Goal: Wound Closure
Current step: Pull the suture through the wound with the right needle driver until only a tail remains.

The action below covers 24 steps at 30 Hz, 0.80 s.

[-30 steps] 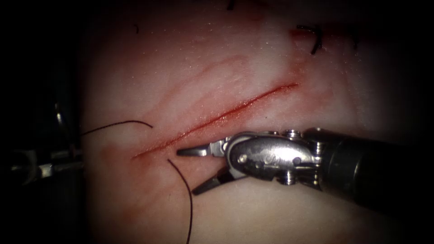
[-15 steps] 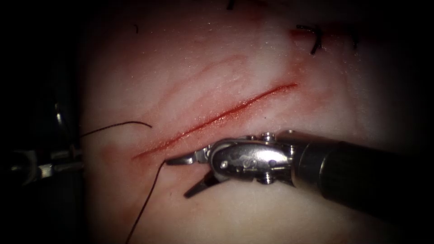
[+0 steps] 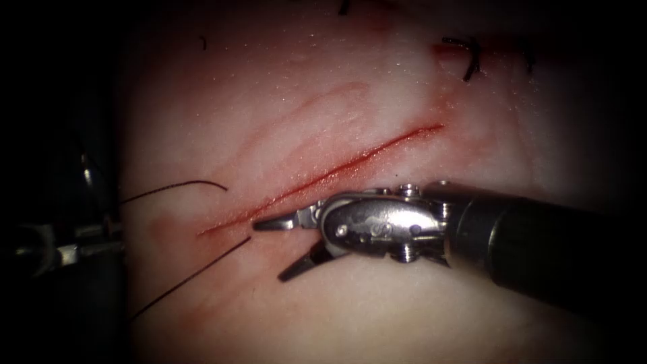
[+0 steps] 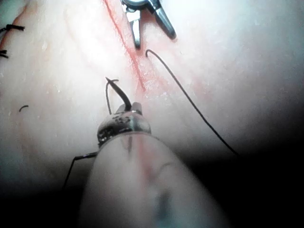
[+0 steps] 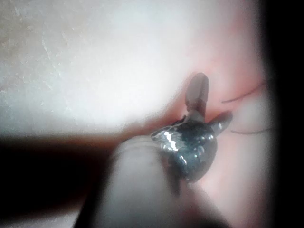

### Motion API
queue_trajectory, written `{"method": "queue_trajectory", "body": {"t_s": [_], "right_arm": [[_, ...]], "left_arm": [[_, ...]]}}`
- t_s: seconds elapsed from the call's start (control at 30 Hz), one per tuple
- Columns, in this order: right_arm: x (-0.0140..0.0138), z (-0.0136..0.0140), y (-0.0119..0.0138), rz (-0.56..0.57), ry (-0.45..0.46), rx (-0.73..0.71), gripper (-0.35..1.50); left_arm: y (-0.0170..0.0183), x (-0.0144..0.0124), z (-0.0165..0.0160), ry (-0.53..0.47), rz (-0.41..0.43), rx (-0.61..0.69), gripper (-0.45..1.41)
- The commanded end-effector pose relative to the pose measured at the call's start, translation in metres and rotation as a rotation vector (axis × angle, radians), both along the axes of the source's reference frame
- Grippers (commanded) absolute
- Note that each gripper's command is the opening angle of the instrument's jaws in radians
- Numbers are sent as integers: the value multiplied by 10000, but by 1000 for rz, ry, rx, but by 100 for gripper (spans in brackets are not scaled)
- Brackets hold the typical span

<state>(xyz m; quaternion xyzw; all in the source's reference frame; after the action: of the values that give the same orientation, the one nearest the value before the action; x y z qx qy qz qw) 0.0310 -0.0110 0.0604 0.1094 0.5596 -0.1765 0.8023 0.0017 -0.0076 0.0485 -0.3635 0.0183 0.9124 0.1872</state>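
Note:
The cut (image 3: 337,172) runs as a red slanted line across the tissue (image 3: 283,101). My right tool (image 3: 268,251) lies just right of the cut's lower end, jaws open and holding nothing; its upper tip touches the cut's edge. It also shows in the right wrist view (image 5: 211,107) and in the left wrist view (image 4: 155,40). Thread (image 3: 192,280) leaves the tissue beside that tip and runs straight down-left. My left tool (image 4: 129,108) is shut on a dark curved needle (image 4: 119,92), which is free of the tissue. The needle (image 3: 182,183) lies well left of the cut.
Tied stitches (image 3: 470,61) sit beyond the cut's upper end, with a short cut thread end (image 3: 203,44) lying farther left. Red fluid stains the tissue around the cut. Dim metal parts (image 3: 67,251) stand at the far left edge.
The thread by the cut swung from hanging downward to a straight line running down-left. My right tool slid left, then rose a little, its jaws open throughout.

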Motion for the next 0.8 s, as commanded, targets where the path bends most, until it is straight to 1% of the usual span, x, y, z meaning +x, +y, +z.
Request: {"method": "queue_trajectory", "body": {"t_s": [0.03,0.17,0.33,0.37,0.4,0.43,0.47,0.6,0.7,0.8], "right_arm": [[9,4,3,6,-2,-6,59],[22,6,5,24,-11,2,54],[36,9,7,35,-18,1,54],[39,10,7,36,-19,-1,47],[40,11,6,38,-22,3,36],[40,12,5,41,-20,1,4],[39,13,4,31,-26,1,-35],[39,18,1,-5,-79,-10,-35],[40,20,-2,-11,-88,-15,-35],[39,16,-5,-21,-98,-16,-35]], "left_arm": [[4,-5,5,-1,0,-2,-30],[4,-6,5,-1,0,-2,-30],[4,-5,5,-1,0,-2,-30],[3,-5,5,-1,0,-2,-30],[3,-5,5,-1,0,-2,-30],[3,-5,5,-1,0,-2,-30],[3,-5,5,-1,0,-2,-30],[3,-5,5,-1,0,-2,-30],[3,-5,5,-1,0,-2,-30],[3,-5,5,-1,0,-2,-31]]}}
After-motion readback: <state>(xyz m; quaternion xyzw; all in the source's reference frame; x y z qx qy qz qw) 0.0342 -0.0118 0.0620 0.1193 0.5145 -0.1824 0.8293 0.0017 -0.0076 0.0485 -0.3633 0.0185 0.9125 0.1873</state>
